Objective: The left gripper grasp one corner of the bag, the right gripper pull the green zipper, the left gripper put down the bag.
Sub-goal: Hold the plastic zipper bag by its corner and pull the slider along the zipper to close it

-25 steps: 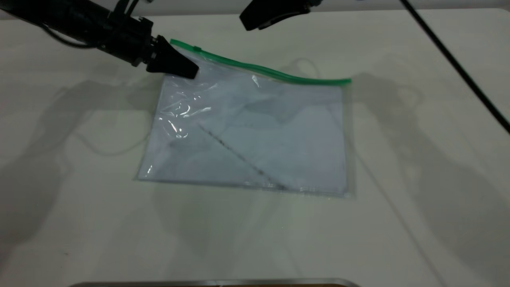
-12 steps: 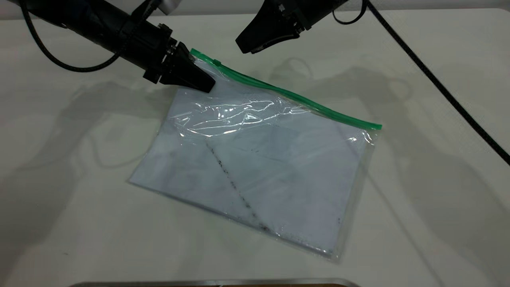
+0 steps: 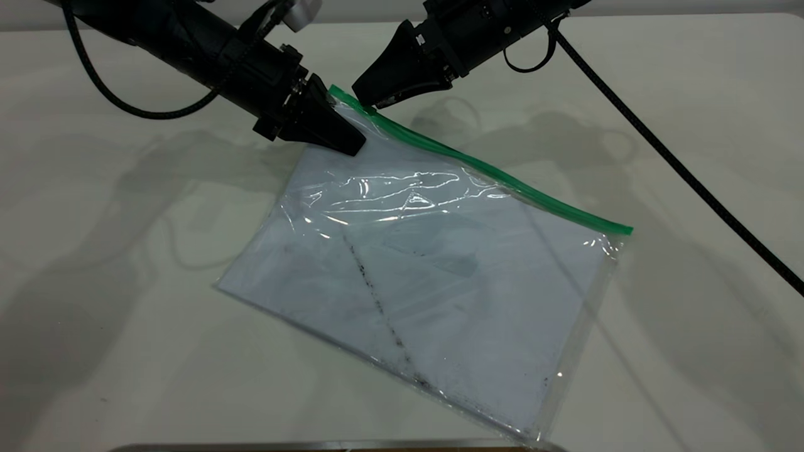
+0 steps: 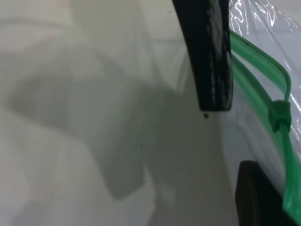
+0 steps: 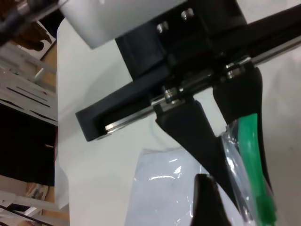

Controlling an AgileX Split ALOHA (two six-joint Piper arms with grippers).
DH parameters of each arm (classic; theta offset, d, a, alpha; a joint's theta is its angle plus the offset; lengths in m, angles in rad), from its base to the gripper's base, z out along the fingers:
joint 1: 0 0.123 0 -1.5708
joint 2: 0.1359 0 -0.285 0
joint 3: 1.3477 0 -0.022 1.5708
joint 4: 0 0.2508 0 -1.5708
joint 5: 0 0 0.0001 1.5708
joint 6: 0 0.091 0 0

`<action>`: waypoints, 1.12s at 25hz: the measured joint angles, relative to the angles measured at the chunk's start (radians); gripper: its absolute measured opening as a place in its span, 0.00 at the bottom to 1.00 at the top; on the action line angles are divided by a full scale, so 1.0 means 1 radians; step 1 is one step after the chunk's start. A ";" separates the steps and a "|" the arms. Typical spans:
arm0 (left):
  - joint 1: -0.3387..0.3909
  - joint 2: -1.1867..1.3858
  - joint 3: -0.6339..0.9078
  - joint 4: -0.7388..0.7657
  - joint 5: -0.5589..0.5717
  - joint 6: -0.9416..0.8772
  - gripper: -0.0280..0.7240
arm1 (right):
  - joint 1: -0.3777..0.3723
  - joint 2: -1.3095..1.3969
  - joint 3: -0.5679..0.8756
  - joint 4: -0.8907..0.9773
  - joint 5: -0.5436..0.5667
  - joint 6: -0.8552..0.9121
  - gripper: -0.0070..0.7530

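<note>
The bag (image 3: 440, 270), a clear pouch with white sheets and a dark diagonal smudge, hangs tilted, its far-left corner lifted off the table. My left gripper (image 3: 350, 145) is shut on that corner, just below the green zipper (image 3: 502, 179). My right gripper (image 3: 367, 102) is open at the zipper's upper end, right beside the left one. In the left wrist view the green zipper (image 4: 254, 70) and its slider tab (image 4: 280, 115) show, with a right finger (image 4: 209, 56) beside the strip. In the right wrist view the zipper (image 5: 251, 155) runs between the left gripper's fingers (image 5: 188, 127).
A thick black cable (image 3: 691, 182) runs across the table's right side. A metal edge (image 3: 339, 446) lies along the table's front. The bag's lower corner (image 3: 540, 433) reaches almost to it. Bare table lies to the left and right.
The left gripper has carried the bag's corner rightwards and forwards, swinging the bag to a steeper slant. The right gripper has come down from the far edge to the zipper's end.
</note>
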 joint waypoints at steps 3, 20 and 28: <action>-0.001 0.000 0.000 0.000 0.000 0.000 0.11 | 0.000 0.004 0.000 0.000 -0.002 0.011 0.69; -0.001 0.000 0.000 0.000 0.000 0.000 0.12 | 0.000 0.021 0.000 -0.004 -0.011 0.075 0.49; -0.001 0.000 0.000 0.000 -0.001 -0.005 0.12 | 0.000 0.021 0.000 -0.004 -0.011 0.122 0.35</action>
